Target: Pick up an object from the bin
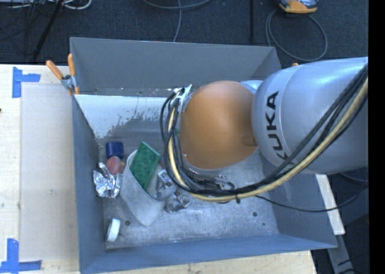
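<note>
While lowered under the orange wrist cover (213, 125), the gripper (171, 197) is seen just beside a green flat pad (144, 162), left of the bin's (180, 68) middle.
Gripper opening and any hold cannot be told. Pad is leaned against a whitish plastic piece (139, 205). Crumpled foil (106, 183) and a blue cylinder (114, 148) are grouped further left; a white cap (112, 229) is sat near the front-left corner.

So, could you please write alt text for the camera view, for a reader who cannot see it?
The arm's gripper hangs low in the grey bin, near a green block, crumpled foil and a white cap.
</note>
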`<state>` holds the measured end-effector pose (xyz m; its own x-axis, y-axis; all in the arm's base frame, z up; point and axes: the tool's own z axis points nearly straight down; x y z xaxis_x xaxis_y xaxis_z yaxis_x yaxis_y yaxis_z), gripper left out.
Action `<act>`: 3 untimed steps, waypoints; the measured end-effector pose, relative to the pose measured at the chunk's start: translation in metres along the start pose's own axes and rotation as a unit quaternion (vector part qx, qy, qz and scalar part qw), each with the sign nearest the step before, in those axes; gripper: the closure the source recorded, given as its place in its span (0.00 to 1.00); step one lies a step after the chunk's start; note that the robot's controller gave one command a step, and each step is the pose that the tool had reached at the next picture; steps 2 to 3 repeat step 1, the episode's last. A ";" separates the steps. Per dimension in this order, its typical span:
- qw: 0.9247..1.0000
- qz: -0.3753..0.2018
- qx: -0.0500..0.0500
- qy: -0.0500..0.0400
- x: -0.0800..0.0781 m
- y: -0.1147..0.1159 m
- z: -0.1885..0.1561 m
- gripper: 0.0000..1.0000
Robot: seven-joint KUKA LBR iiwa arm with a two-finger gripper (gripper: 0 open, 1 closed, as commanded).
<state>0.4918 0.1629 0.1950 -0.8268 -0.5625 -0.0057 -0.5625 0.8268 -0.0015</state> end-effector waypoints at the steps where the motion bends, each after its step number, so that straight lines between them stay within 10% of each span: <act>1: 0.987 -0.160 -0.001 0.001 -0.017 0.051 -0.145 1.00; 3: 0.987 -0.160 -0.001 0.001 -0.017 0.051 -0.145 1.00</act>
